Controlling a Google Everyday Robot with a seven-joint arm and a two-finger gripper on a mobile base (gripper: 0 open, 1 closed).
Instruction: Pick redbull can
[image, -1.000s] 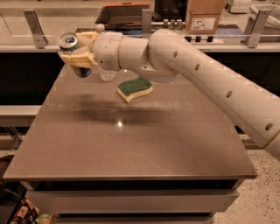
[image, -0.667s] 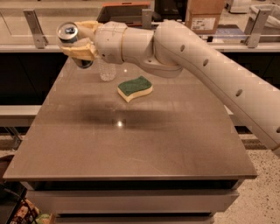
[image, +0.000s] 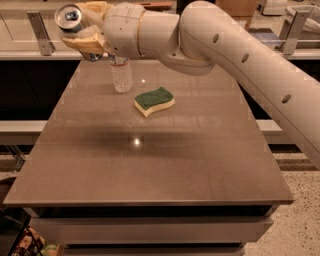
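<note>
Redbull can (image: 69, 16) aloft at upper left, silver top facing camera, clear of surface (image: 150, 165). Pincer (image: 79, 25) pinching it between tan fingers (image: 89, 36). Clear water bottle (image: 121, 76) upright just below; green sponge (image: 154, 100) near bottle.
</note>
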